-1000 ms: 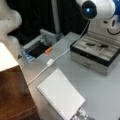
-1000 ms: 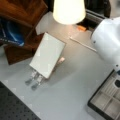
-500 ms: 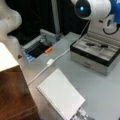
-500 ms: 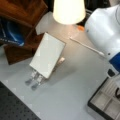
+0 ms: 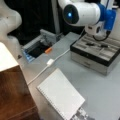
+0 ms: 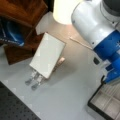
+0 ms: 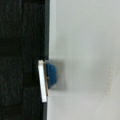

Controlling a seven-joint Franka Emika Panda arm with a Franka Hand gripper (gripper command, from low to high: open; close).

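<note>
The white and blue arm fills the top right in both front views. Its wrist end with the gripper [image 5: 96,32] hangs over the back right part of a black and grey compartment case [image 5: 100,60]; the fingers are hidden behind the wrist. Small dark tools [image 5: 96,45] lie in the case's slots just below it. The case's corner [image 6: 105,105] also shows under the arm. The wrist view shows no fingers, only a pale grey surface [image 7: 85,50] beside a black area, with a small blue and white clip [image 7: 48,77] at the border.
A white spiral notebook [image 5: 61,96] [image 6: 47,57] lies on the grey table. A white cable with a plug [image 5: 50,62] runs toward the case. An open grey box [image 5: 40,47] with an orange item [image 5: 48,50] sits at the back left. A wooden block [image 5: 15,97] stands at the left.
The arm has swung toward the left in both front views, and its big white joint now covers more of the picture. The notebook, cable and case have not moved.
</note>
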